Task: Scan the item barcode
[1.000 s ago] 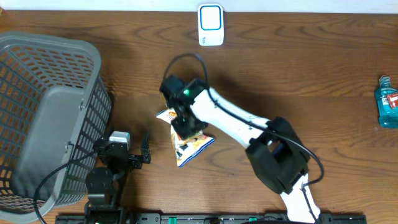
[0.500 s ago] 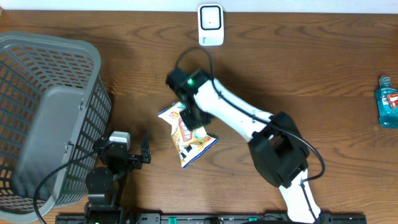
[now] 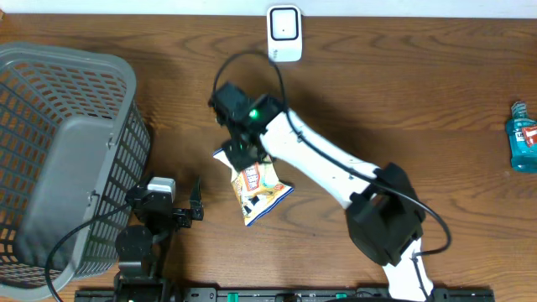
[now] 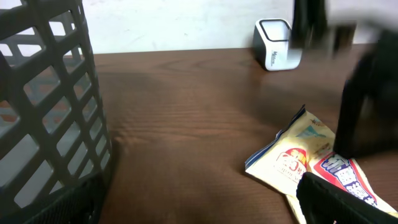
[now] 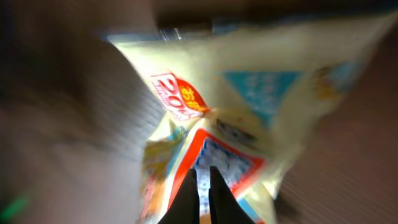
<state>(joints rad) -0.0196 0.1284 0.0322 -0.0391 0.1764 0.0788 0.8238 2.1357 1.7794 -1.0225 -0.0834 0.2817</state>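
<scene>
A yellow snack bag [image 3: 256, 186] with red and blue print lies on the wooden table, also seen low right in the left wrist view [image 4: 298, 158]. My right gripper [image 3: 241, 148] is shut, hanging over the bag's upper left part. In the right wrist view its tips [image 5: 203, 176] point at the bag's red and blue logo [image 5: 230, 162], and nothing shows between them. I cannot tell if they touch the bag. The white barcode scanner [image 3: 284, 33] stands at the table's far edge [image 4: 277, 43]. My left gripper [image 3: 191, 210] rests open near the front edge, left of the bag, holding nothing.
A large grey mesh basket [image 3: 67, 159] fills the left side and stands close beside my left gripper [image 4: 43, 106]. A blue mouthwash bottle [image 3: 522, 136] sits at the far right. The right arm's cable loops above the bag towards the scanner.
The right gripper slid from over the bag's middle up and left to its top corner, uncovering most of the bag. The bag hardly shifted. The left arm stayed still.
</scene>
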